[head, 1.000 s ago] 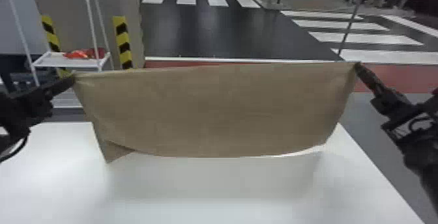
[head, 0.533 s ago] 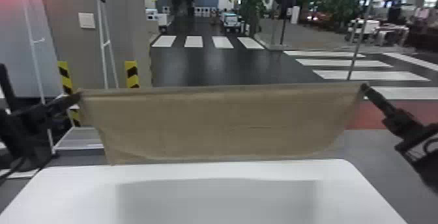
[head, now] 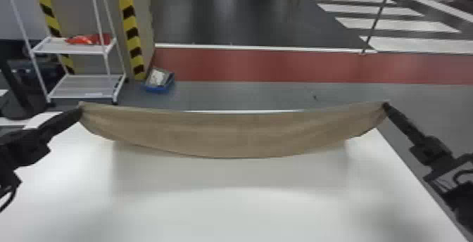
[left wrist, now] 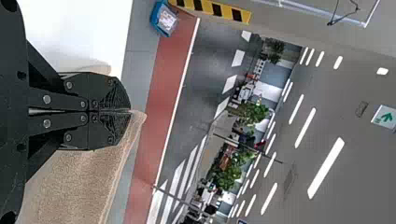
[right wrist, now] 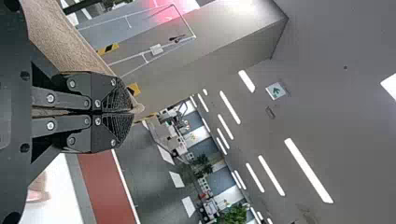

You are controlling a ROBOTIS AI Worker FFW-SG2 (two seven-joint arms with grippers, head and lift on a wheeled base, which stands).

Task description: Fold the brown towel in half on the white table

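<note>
Green arrow — on a white sign — near the ceiling.

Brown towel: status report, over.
Left claw, right claw: shut on towel's upper corners. Towel strung between them, sagging mid-span. Pinkish shape against white table, right wrist view, unidentifiable.

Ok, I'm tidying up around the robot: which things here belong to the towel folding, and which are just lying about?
For the job:
brown towel, held up
white table
left hand, shut on one end
right hand, shut on the other

Lying about:
white rack
red thing on the rack
blue tray on the floor
</note>
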